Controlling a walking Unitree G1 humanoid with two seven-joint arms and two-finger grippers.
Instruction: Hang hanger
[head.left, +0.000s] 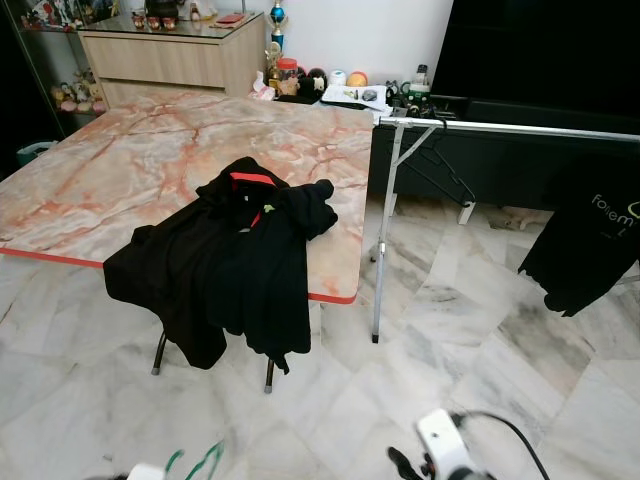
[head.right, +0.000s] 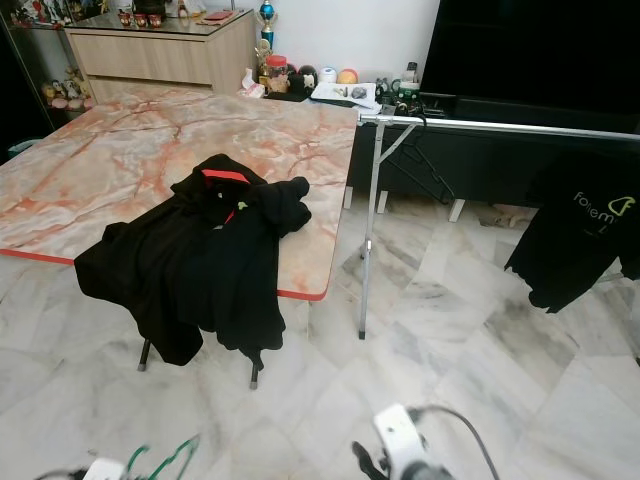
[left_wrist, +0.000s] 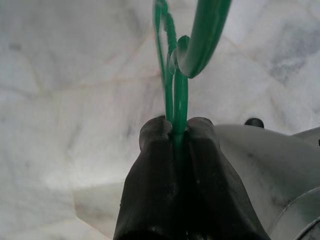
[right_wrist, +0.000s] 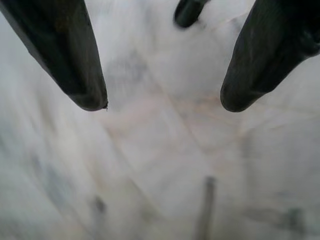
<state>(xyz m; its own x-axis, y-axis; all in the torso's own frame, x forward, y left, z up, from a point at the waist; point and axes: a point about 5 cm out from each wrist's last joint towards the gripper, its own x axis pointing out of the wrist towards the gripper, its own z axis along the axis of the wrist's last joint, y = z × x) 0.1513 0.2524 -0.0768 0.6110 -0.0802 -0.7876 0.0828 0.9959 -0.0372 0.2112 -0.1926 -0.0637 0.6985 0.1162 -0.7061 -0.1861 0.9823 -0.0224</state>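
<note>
My left gripper (left_wrist: 176, 131) is shut on a green wire hanger (left_wrist: 175, 75), whose hook curves away above the marble floor. The same green hanger (head.left: 200, 462) shows at the bottom left of the head views. My right gripper (right_wrist: 162, 102) is open over the floor with nothing between its fingers; its wrist (head.left: 440, 450) sits low at the bottom right. A silver clothes rail (head.left: 510, 127) stands ahead on the right, with a dark hanger (head.left: 440, 160) near its left end and a black T-shirt (head.left: 590, 235) hanging at its right.
A marble-patterned table (head.left: 120, 170) with a red edge stands ahead on the left, and black clothes (head.left: 235, 260) spill over its near corner. The rail's upright leg (head.left: 385, 240) stands beside the table. A wooden cabinet (head.left: 170, 55) and clutter line the far wall.
</note>
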